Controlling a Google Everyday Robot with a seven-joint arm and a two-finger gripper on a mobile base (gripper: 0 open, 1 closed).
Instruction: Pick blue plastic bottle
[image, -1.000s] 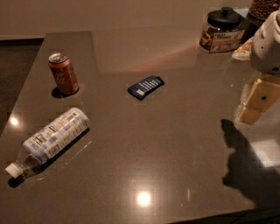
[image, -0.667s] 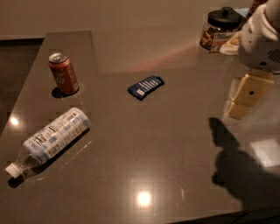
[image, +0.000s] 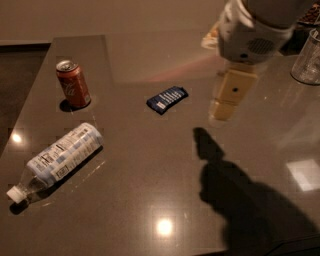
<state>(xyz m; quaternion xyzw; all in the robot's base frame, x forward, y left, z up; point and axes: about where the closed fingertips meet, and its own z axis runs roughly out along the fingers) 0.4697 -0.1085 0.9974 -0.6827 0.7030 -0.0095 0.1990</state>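
Note:
The blue plastic bottle (image: 62, 155) lies on its side at the table's left front, with its white cap (image: 15, 194) pointing to the lower left and its pale blue-and-white label facing up. My gripper (image: 225, 105) hangs from the white arm (image: 252, 30) at the upper right, above the table. It is far to the right of the bottle, just right of the dark-blue packet, and holds nothing that I can see.
A red soda can (image: 73, 84) stands upright behind the bottle. A small flat dark-blue packet (image: 167, 99) lies mid-table. A clear glass (image: 307, 57) stands at the far right. The dark table (image: 150, 200) has its left edge close to the bottle.
My arm and gripper have moved left and toward the table's middle, and now cover the jar at the back right. The bottle, can and packet have not moved.

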